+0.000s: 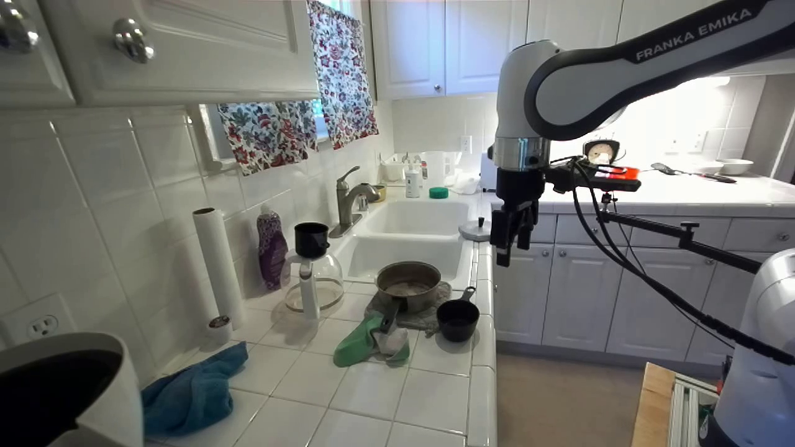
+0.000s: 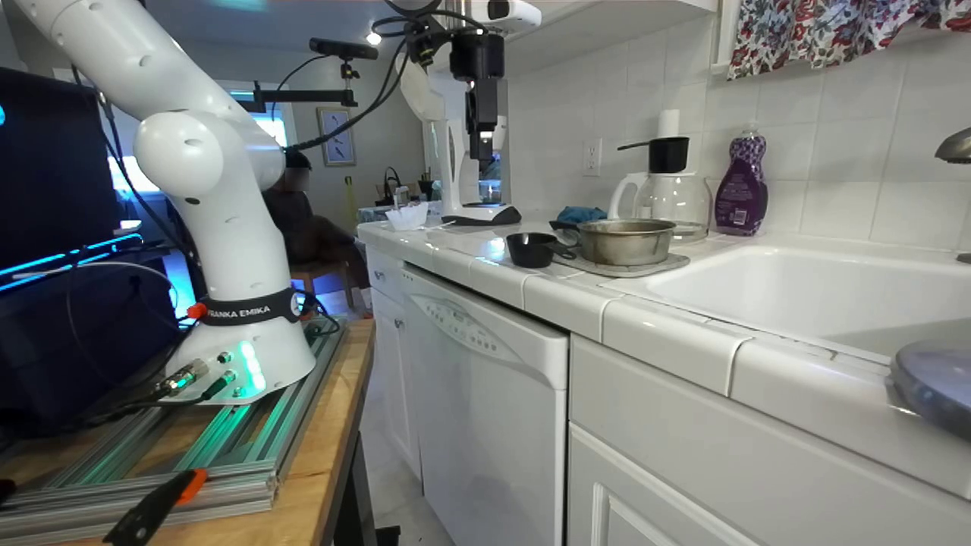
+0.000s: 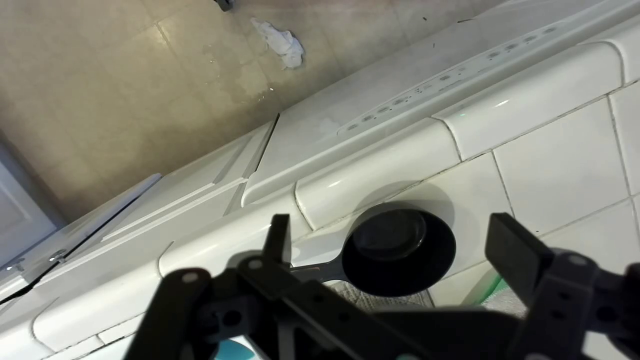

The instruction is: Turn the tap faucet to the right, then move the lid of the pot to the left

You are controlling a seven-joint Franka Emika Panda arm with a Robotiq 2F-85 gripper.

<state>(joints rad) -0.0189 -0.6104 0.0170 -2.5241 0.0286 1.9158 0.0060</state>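
The silvery tap faucet (image 1: pixel 345 202) stands behind the double sink in an exterior view, its spout over the basins; only its spout end (image 2: pixel 956 146) shows at an exterior view's right edge. A grey lid with a black knob (image 1: pixel 476 232) lies on the counter rim beside the sink; it also shows blurred (image 2: pixel 937 387). The metal pot (image 1: pixel 425 299) stands on a grey mat, without a lid, also seen in an exterior view (image 2: pixel 628 241). My gripper (image 1: pixel 512 248) hangs pointing down, high above the counter's front edge (image 2: pixel 483 144). In the wrist view its fingers (image 3: pixel 390 232) are apart and empty.
A small black pan (image 1: pixel 458 321) stands beside the pot, below my fingers in the wrist view (image 3: pixel 400 270). A glass carafe (image 1: pixel 329 273) with a black cup on top, a purple bottle (image 1: pixel 271 251), a green cloth (image 1: pixel 355 344) and a blue towel (image 1: pixel 192 394) are on the counter.
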